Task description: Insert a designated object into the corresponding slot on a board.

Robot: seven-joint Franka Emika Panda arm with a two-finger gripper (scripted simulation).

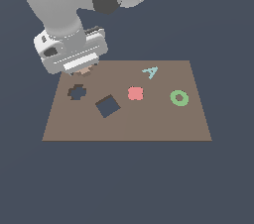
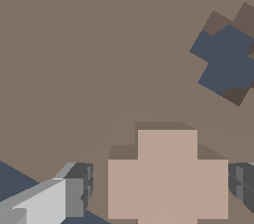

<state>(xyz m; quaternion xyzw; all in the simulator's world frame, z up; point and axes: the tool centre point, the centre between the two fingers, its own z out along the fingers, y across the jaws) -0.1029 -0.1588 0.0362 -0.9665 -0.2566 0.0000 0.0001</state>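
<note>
Dark blue-grey ground surrounds the brown board (image 1: 149, 124). Over its far corner the gripper (image 2: 163, 183) is open around the tan cross block (image 2: 167, 174), which rests on the board. Nearby, just in front of the block, lies the cross slot (image 2: 225, 64).

The exterior view looks down at a slant from in front, far enough to take in the whole flat brown rectangular board (image 1: 149, 119). The wrist view looks straight down from close above. Both views share the board (image 2: 74, 69) and its dark cross-shaped cutout (image 1: 77, 91) (image 2: 225, 64).
</note>
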